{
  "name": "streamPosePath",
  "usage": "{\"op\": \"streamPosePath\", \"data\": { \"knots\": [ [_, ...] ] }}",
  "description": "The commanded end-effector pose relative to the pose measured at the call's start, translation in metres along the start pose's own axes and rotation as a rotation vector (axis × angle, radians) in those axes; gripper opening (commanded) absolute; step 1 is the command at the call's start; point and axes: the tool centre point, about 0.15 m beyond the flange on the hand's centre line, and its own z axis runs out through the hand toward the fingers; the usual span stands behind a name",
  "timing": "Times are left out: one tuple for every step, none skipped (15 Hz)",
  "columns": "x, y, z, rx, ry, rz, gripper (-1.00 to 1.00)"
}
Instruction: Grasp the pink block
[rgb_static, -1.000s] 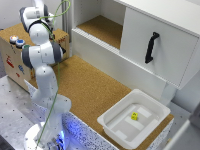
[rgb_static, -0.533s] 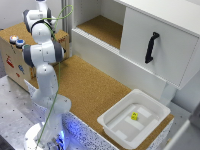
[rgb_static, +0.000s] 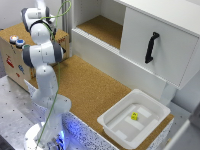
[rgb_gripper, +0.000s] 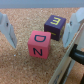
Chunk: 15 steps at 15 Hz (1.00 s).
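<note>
Only the wrist view shows the pink lettered cube (rgb_gripper: 39, 43) on the cork surface (rgb_gripper: 20, 65), between spread jaws of the gripper (rgb_gripper: 40, 31) (purple lettered cube (rgb_gripper: 55, 27) touching behind). Exterior view: white plastic bin (rgb_static: 131, 120), white cabinet (rgb_static: 150, 30).

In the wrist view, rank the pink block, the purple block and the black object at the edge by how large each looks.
1. Pink block: largest as it looks.
2. Purple block: looks smaller, though it lies beyond the pink one and is partly covered by it, so the true sizes may match.
3. Black object: cropped by the frame; its full size cannot be judged.
</note>
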Motion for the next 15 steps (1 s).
{"op": "streamPosePath", "data": {
  "knots": [
    [0.012, -0.007, 0.017, -0.015, -0.048, -0.057, 1.0],
    [0.014, -0.007, 0.02, -0.01, -0.045, -0.06, 1.0],
    [0.015, -0.007, 0.021, -0.01, -0.042, -0.066, 1.0],
    [0.015, -0.007, 0.021, -0.018, -0.043, -0.069, -1.0],
    [0.015, -0.005, 0.02, -0.023, -0.035, -0.062, -1.0],
    [0.014, -0.004, 0.017, -0.028, -0.033, -0.056, -1.0],
    [0.012, -0.003, 0.015, -0.035, -0.033, -0.043, -1.0],
    [0.01, -0.002, 0.013, -0.037, -0.035, -0.036, -1.0],
    [0.006, -0.002, 0.011, -0.04, -0.04, -0.027, -1.0],
    [0.002, -0.002, 0.01, -0.043, -0.046, -0.022, -1.0],
    [-0.001, -0.003, 0.009, -0.047, -0.051, -0.019, -1.0],
    [-0.003, -0.003, 0.008, -0.05, -0.05, -0.013, -1.0],
    [-0.005, -0.003, 0.006, -0.053, -0.048, -0.004, -1.0],
    [-0.006, -0.005, 0.005, -0.054, -0.048, 0.003, -1.0],
    [-0.007, -0.006, 0.003, -0.054, -0.046, 0.011, -1.0]
  ]
}}
